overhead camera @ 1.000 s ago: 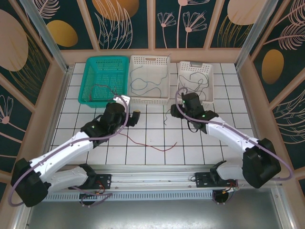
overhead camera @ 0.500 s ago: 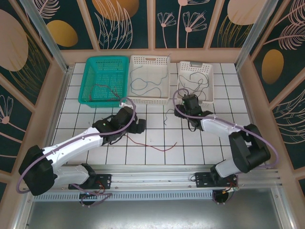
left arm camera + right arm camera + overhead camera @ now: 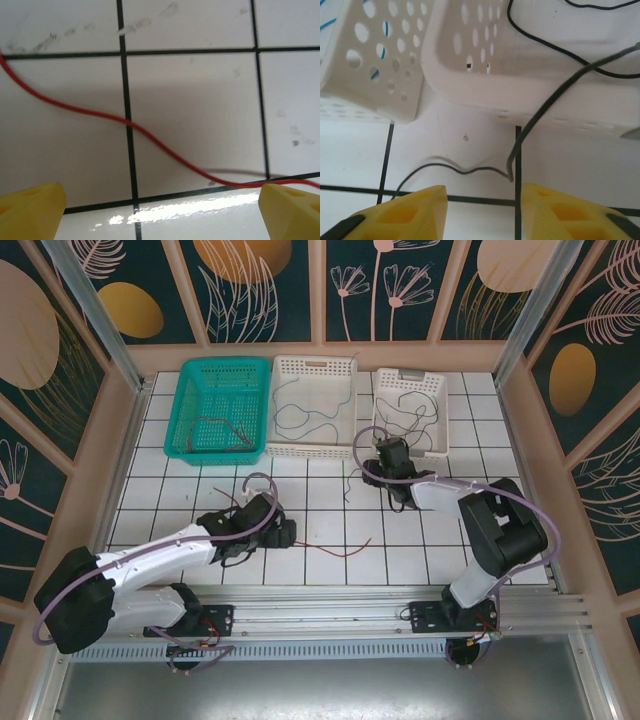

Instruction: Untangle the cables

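Observation:
A red cable (image 3: pixel 335 549) lies loose on the white tiles, and my left gripper (image 3: pixel 287 533) hovers low over its middle. In the left wrist view the red cable (image 3: pixel 150 135) curves across a tile above my open left gripper (image 3: pixel 161 215); it runs just past the right fingertip (image 3: pixel 292 210), with nothing gripped. My right gripper (image 3: pixel 389 454) sits at the front of the right white basket (image 3: pixel 438 410). Its wrist view shows the open right gripper (image 3: pixel 487 215) just short of a thin grey cable (image 3: pixel 465 170) lying on the floor, where a thicker grey cable (image 3: pixel 545 110) ends.
A teal basket (image 3: pixel 190 405) holds reddish cables. The middle white basket (image 3: pixel 345 405) holds a blue cable and the right one dark cables. Close up, the two white baskets (image 3: pixel 370 100) (image 3: pixel 470 85) stand just ahead of the right fingers. A dark cable (image 3: pixel 349 480) lies between the arms.
My left gripper has moved from near the teal basket toward the near edge, down over the red cable. The right arm has folded in, its gripper staying by the right basket.

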Controlling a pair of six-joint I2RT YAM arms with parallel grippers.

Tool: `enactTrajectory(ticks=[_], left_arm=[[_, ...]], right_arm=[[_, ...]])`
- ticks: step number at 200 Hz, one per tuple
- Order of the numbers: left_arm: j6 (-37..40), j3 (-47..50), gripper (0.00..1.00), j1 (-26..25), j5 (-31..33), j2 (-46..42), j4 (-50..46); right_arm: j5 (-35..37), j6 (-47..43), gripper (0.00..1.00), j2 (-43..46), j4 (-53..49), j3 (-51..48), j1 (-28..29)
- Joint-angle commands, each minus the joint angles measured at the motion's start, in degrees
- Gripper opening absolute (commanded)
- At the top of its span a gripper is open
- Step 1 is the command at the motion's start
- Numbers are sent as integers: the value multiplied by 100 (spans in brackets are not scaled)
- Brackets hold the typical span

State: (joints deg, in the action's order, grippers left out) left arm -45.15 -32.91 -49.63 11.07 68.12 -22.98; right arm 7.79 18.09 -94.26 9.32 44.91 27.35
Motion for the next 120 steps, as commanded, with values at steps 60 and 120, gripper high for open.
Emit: enactTrajectory(ticks=[60, 120], left_arm=[[-315, 379, 98, -37, 9, 139, 346], [-326, 409, 98, -34, 148, 365, 538]], right_arm=[[58, -178, 11, -260, 343, 316, -141], [-275, -146, 0, 652, 61, 238, -33]])
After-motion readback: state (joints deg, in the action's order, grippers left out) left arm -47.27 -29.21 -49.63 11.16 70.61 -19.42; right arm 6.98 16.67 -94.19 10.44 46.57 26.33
